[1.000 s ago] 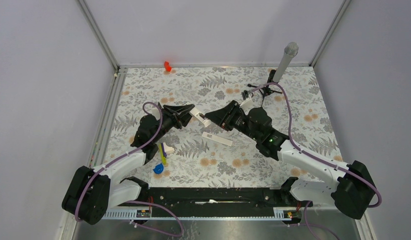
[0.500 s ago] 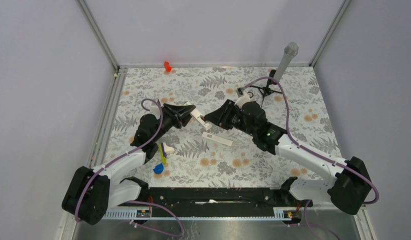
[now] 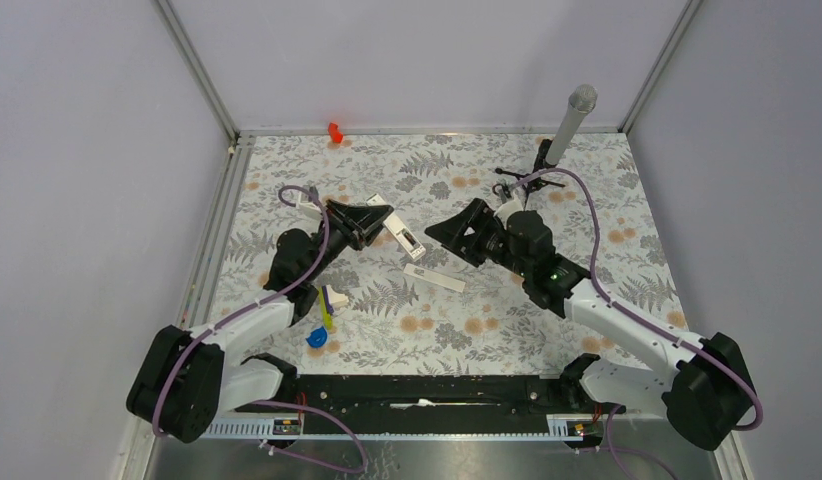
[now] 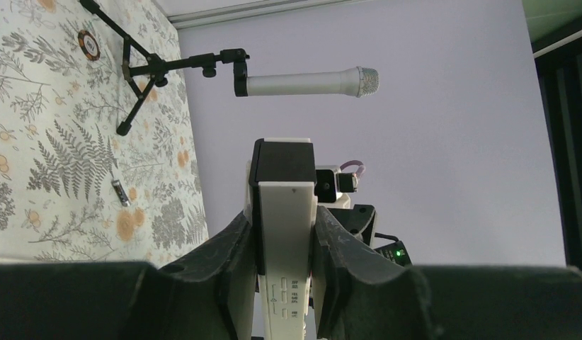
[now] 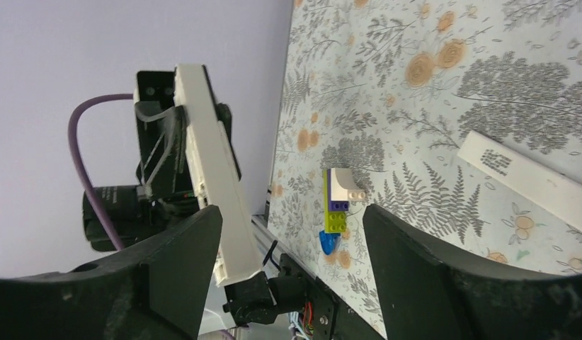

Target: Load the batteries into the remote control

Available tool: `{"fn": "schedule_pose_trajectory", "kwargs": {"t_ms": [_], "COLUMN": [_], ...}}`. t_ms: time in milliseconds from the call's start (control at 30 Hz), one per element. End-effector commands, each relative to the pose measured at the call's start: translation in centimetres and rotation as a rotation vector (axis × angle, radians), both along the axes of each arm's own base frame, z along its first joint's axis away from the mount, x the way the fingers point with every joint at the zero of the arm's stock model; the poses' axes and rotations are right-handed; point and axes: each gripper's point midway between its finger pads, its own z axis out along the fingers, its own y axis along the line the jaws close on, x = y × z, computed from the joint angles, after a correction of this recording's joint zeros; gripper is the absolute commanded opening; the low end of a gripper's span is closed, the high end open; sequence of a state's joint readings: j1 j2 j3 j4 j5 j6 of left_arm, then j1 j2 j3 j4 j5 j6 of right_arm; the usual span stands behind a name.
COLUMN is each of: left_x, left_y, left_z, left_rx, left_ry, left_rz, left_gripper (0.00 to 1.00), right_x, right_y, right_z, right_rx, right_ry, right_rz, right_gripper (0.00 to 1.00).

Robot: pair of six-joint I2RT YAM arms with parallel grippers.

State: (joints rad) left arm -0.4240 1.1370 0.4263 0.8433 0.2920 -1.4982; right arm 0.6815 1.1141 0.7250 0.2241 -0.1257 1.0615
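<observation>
My left gripper (image 3: pixel 383 217) is shut on the remote control (image 3: pixel 399 236), a slim white bar with a dark end, and holds it above the mat. In the left wrist view the remote control (image 4: pixel 285 202) stands upright, clamped between both fingers of the left gripper (image 4: pixel 282 237). My right gripper (image 3: pixel 437 232) hangs open just right of the remote's dark end, holding nothing. In the right wrist view the remote control (image 5: pixel 212 188) passes beside the left finger of the right gripper (image 5: pixel 292 244), with the jaws wide apart. One thin dark battery (image 4: pixel 120 193) lies on the mat.
A flat white strip (image 3: pixel 434 277) lies on the mat below the grippers. A yellow, white and blue toy cluster (image 3: pixel 325 305) sits near the left arm. A microphone on a black stand (image 3: pixel 572 118) is at the back right. A red piece (image 3: pixel 335 131) lies at the back edge.
My right gripper has opened and drawn back to the right, away from the remote's end. The left gripper has turned the remote slightly.
</observation>
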Motion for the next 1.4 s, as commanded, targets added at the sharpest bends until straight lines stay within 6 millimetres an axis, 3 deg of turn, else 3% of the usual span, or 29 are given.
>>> {"fn": "schedule_pose_trajectory", "kwargs": {"t_ms": [0,233,367,533,733,800,900,933,1033,1100,1167,1233,1367], "left_x": [-0.2,-0.6,-0.8,-0.9,-1.0,-1.0,-1.0,-1.0,-0.6,-0.5,-0.1,0.1,0.2], "left_y": [-0.5,-1.4,-1.5,-1.5,-1.5,-1.5,-1.4,-1.4,-1.4,-0.8,0.1,0.9,2.0], "left_z": [4.1,4.8,4.7,4.8,4.8,4.8,4.5,4.2,2.2,1.4,0.3,-0.2,-0.8], "left_rx": [-0.021,-0.019,-0.012,-0.006,0.014,0.035,0.103,0.145,0.355,0.466,0.579,0.653,0.725], "left_ry": [-0.193,-0.242,-0.244,-0.247,-0.259,-0.269,-0.305,-0.318,-0.346,-0.372,-0.378,-0.379,-0.365], "left_rz": [-0.021,-0.079,-0.091,-0.095,-0.095,-0.091,-0.079,-0.077,-0.073,-0.057,-0.021,0.004,0.039], "left_gripper": [0.00,0.00,0.00,0.00,0.00,0.00,0.00,0.00,0.00,0.00,0.00,0.00,0.00], "right_x": [-0.9,-1.7,-1.7,-1.4,-0.9,-0.8,-0.6,-0.6,-0.3,0.1,1.4,2.7,5.6], "right_y": [1.1,2.8,3.5,3.7,3.6,3.4,2.6,2.3,1.4,0.8,-0.5,-2.6,-8.7], "right_z": [4.0,3.9,3.3,2.4,1.4,1.2,2.2,3.0,5.1,5.1,3.8,1.0,-6.4], "right_rx": [0.118,0.042,0.009,-0.005,-0.039,-0.071,-0.094,-0.089,-0.116,-0.179,-0.285,-0.444,-0.864], "right_ry": [-0.128,-0.236,-0.230,-0.207,-0.189,-0.200,-0.246,-0.268,-0.323,-0.339,-0.317,-0.261,-0.102], "right_rz": [0.094,0.254,0.309,0.307,0.291,0.291,0.279,0.277,0.278,0.263,0.194,0.129,0.021], "right_gripper": [0.81,0.76,0.63,0.36,0.25,0.32,0.77,0.84,0.89,0.89,0.89,0.88,0.90]}}
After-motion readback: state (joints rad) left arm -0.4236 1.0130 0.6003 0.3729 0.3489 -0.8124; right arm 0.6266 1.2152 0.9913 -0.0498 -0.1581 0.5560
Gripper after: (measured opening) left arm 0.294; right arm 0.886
